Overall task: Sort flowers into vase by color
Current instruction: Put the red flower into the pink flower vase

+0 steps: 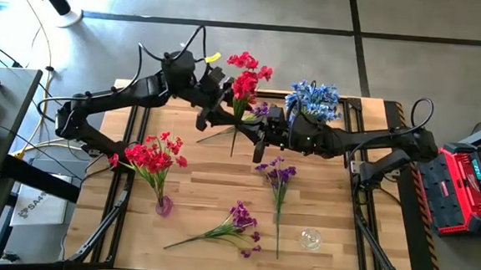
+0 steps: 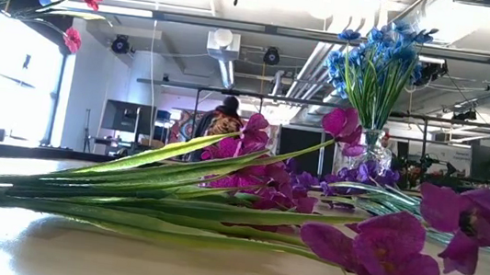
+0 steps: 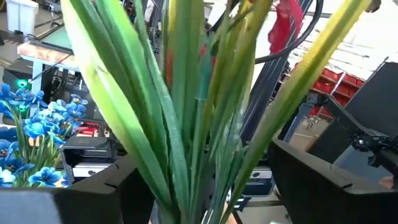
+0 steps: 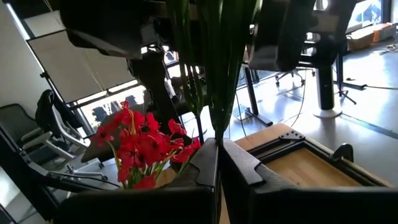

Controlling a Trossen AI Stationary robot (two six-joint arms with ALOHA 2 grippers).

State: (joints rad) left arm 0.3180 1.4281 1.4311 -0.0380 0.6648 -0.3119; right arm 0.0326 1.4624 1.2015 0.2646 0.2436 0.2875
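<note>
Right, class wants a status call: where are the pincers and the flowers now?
Both pincers mid-table, rear: right pincer shut on red spray stems, left pincer alongside. Purple sprays loose on table. Nothing blocking.

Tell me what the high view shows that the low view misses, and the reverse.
Only the high view shows both grippers, left gripper and right gripper, meeting at a red spray, plus the empty clear vase. Only the low view shows a person beyond the table. Both show the blue flowers in their vase and purple sprays lying flat.
</note>
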